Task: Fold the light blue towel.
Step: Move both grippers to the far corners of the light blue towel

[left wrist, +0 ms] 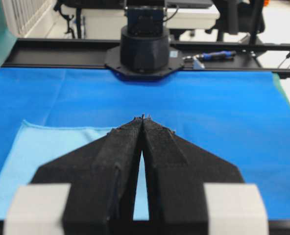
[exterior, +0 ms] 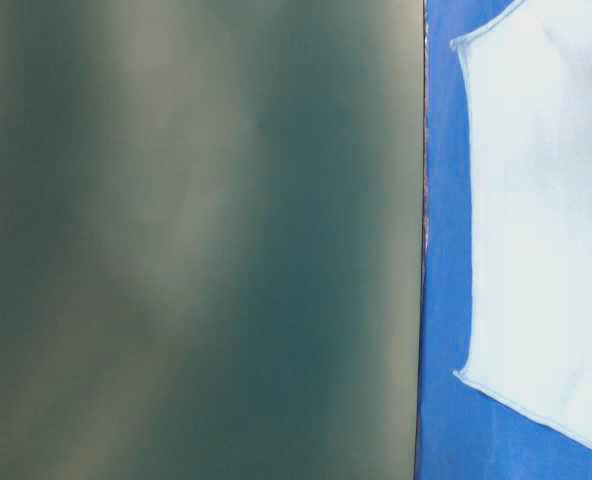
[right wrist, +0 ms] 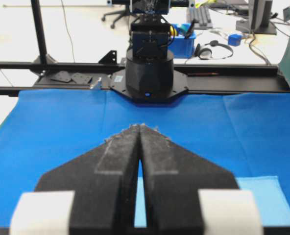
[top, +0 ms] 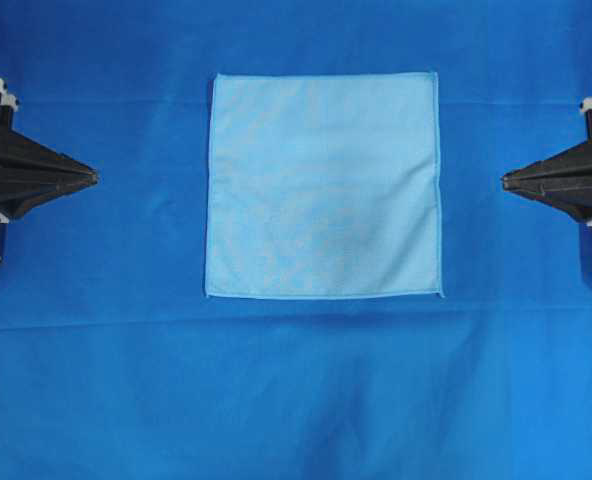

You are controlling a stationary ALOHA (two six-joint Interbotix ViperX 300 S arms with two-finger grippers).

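From overhead, the light blue towel [top: 323, 185] is lying flat and spread out as a square, slightly above the middle of the big dark blue cloth [top: 296, 390] that is covering the surface. The left gripper [top: 93, 178] is pointing in from the left edge with its jaws pressed together, holding nothing, and the right gripper [top: 506, 179] is mirroring it from the right edge, also pressed together; both are sitting well apart from the towel. At table level, a blurred grey-green panel [exterior: 196, 240] is filling most of the picture, with the towel [exterior: 546, 230] showing pale on the dark blue cloth [exterior: 441, 250] at the right. In the left wrist view, the left gripper [left wrist: 143, 117] is closing to a point above the cloth, with the towel [left wrist: 42, 152] lying beneath and to its left. In the right wrist view, the right gripper [right wrist: 139, 126] is likewise meeting at its tips, with a corner of the towel [right wrist: 262, 196] showing at lower right
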